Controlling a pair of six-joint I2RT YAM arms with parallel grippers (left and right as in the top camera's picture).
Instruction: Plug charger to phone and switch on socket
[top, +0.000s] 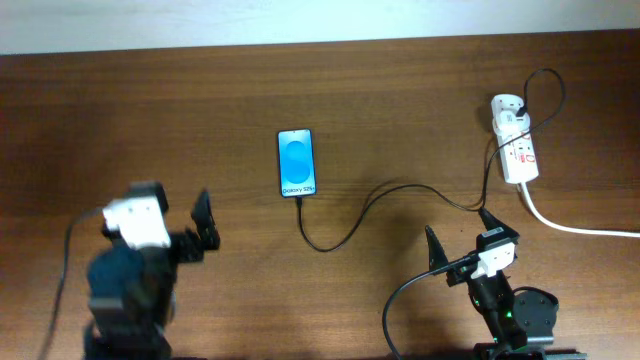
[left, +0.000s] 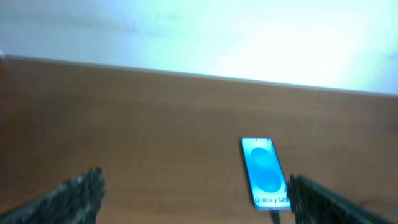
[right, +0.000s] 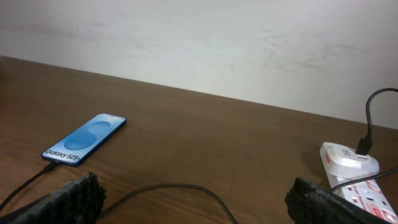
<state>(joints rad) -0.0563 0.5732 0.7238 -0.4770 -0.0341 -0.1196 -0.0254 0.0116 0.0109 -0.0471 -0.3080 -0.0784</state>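
Black charger (top: 301, 215) meeting phone's (top: 297, 162) end, socket (top: 517, 150) well apart

The socket (right: 367, 194), well right of the phone (right: 84, 140), is cut off by the lower picture edge. Its switch position cannot be determined. The phone's lettering is blurred in the left wrist view.

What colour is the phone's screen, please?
The phone shows bright blue, best in the right wrist view.

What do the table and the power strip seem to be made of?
The table is probably wood or a wood-look laminate: matte brown, with grain streaks running lengthwise. The power strip looks like moulded plastic: a smooth white casing with rounded edges and red marks.
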